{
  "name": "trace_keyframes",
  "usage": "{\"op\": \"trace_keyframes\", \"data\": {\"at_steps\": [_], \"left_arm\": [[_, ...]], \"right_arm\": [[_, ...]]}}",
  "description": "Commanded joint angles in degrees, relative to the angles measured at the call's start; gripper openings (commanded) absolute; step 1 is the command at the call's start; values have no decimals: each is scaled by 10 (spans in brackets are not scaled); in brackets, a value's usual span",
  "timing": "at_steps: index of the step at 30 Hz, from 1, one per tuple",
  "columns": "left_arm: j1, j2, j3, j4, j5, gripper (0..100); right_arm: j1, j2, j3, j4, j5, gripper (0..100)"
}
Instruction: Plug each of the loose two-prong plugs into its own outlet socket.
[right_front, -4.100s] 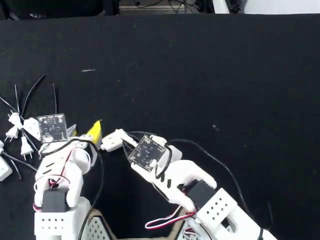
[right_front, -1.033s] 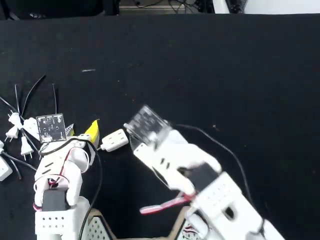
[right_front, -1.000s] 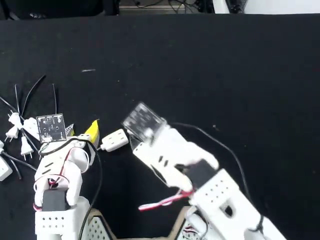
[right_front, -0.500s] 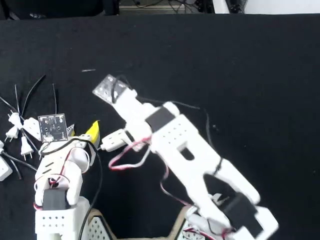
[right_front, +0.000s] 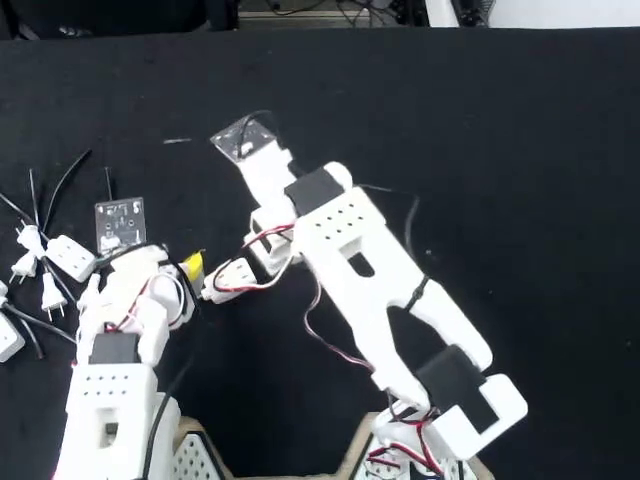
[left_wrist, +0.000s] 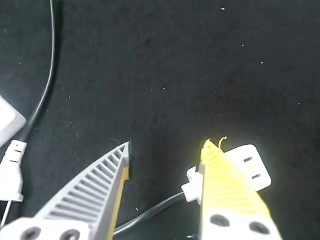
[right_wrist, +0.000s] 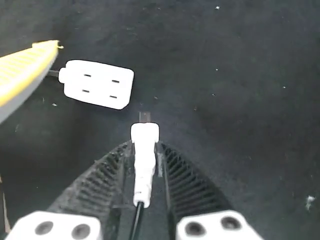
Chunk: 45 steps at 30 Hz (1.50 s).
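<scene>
**A:** So, where do we have the two-prong plug (right_wrist: 145, 137)?

**B:** We see it pinched between the fingers (right_wrist: 102, 180) of the right gripper (right_wrist: 145, 146). It is just short of the outlet socket (right_wrist: 96, 84) and not touching it.

**A:** And which way does it point?

**B:** Its long axis runs along the fingers, with the prongs out past the fingertips and the cord trailing back between them. We'd say the prongs aim toward the socket's cordless end. The socket lies flat on the black worktop (right_front: 450, 150), slots facing up, with its own long axis crosswise to the plug.

**A:** What do we make of the left gripper (left_wrist: 167, 147)?

**B:** Its fingers are spread wide with nothing between them. The yellow finger (left_wrist: 227, 195) sits at the socket's cord end, and we cannot tell whether it touches. The grey finger (left_wrist: 90, 195) stands clear of the socket.

**A:** Anything else we can place?

**B:** From above, we find more loose plugs (right_front: 48, 290) and another socket block (right_front: 72, 257). They lie beyond the left arm (right_front: 115, 340) from the socket, well apart from it.
</scene>
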Motion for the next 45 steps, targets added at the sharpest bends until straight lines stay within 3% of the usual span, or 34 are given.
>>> {"op": "trace_keyframes", "data": {"at_steps": [1, 9, 16, 22, 33, 38, 41, 45], "left_arm": [[0, 41, -52, -15, -1, 234], [-52, 199, -146, 14, 24, 234], [-51, 331, -228, 60, 21, 234], [24, 406, -279, 124, -29, 234], [108, 402, -275, 132, -29, 234], [38, 353, -284, 159, -32, 234], [13, 324, -326, 246, -104, 234], [75, 328, -348, 348, -261, 234]], "right_arm": [[14, -4, 22, -23, -5, 10], [15, -4, 57, -40, -1, 10], [40, -4, 54, -40, 0, 10], [88, -37, 57, -40, 0, 10], [89, -92, 87, -40, 0, 10], [87, -89, 88, -41, 0, 10], [88, -89, 88, -41, 0, 10], [88, -89, 88, -41, 0, 10]]}}
